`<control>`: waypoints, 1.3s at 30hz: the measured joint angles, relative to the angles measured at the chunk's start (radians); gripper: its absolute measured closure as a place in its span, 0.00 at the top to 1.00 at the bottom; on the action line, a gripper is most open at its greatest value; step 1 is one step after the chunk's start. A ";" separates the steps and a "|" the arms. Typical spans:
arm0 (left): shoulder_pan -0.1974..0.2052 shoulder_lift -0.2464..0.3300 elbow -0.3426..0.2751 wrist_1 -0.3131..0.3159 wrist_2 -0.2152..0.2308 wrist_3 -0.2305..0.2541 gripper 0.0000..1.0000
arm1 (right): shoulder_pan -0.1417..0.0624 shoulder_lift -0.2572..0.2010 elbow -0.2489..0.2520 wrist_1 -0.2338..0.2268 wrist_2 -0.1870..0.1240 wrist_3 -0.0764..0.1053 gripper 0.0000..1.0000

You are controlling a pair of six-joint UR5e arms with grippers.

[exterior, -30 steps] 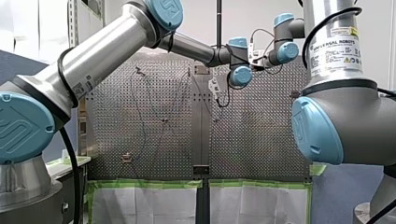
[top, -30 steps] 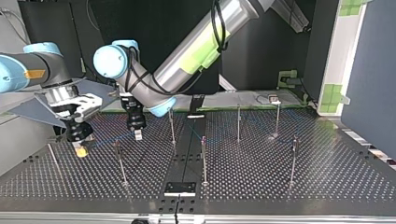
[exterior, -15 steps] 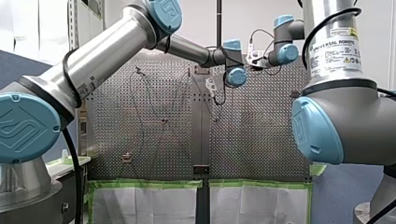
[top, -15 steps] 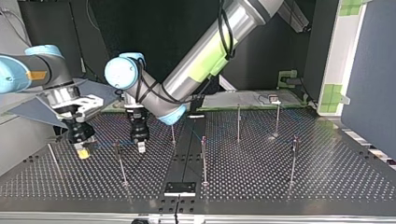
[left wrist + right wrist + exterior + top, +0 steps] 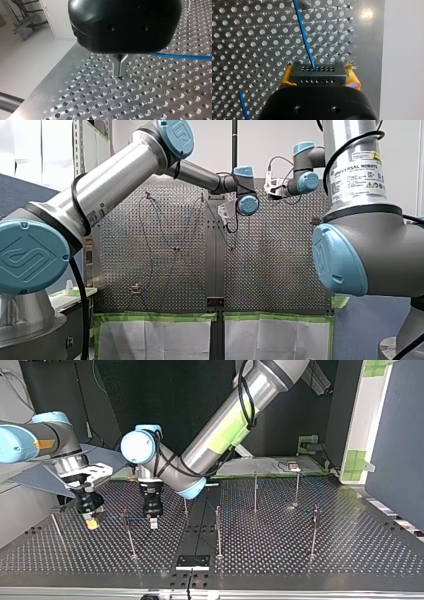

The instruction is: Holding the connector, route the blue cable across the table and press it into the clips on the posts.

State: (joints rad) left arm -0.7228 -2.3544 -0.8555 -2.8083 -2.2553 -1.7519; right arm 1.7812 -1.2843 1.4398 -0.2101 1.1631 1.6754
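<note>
Left jaws, pressed together, had shifted closer alongside post [image 5: 128, 532] | right jaws pinched connector [image 5: 317, 75] on post's far side | blue cable [image 5: 180, 56] needed tension across post.

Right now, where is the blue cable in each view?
Front view: cannot tell.
Top view: blue cable between my right gripper and my left gripper.
Left wrist view: beside the fingers.
Right wrist view: leaving the held connector.
Shared landmark: the perforated table.

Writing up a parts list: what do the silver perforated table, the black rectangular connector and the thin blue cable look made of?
Silver perforated table: likely aluminium, brushed, sharp glints round holes. Black rectangular connector: probably moulded plastic, matte, neat pin holes. Thin blue cable: smooth plastic-looking insulation; core hidden.
</note>
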 joint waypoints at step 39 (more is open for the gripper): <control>-0.067 0.070 -0.086 -0.147 0.033 -0.095 1.00 | -0.001 0.001 0.000 0.005 0.001 0.000 0.00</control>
State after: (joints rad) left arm -0.7895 -2.2846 -0.9411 -2.9557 -2.2226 -1.8468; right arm 1.7798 -1.2829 1.4400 -0.2052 1.1636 1.6755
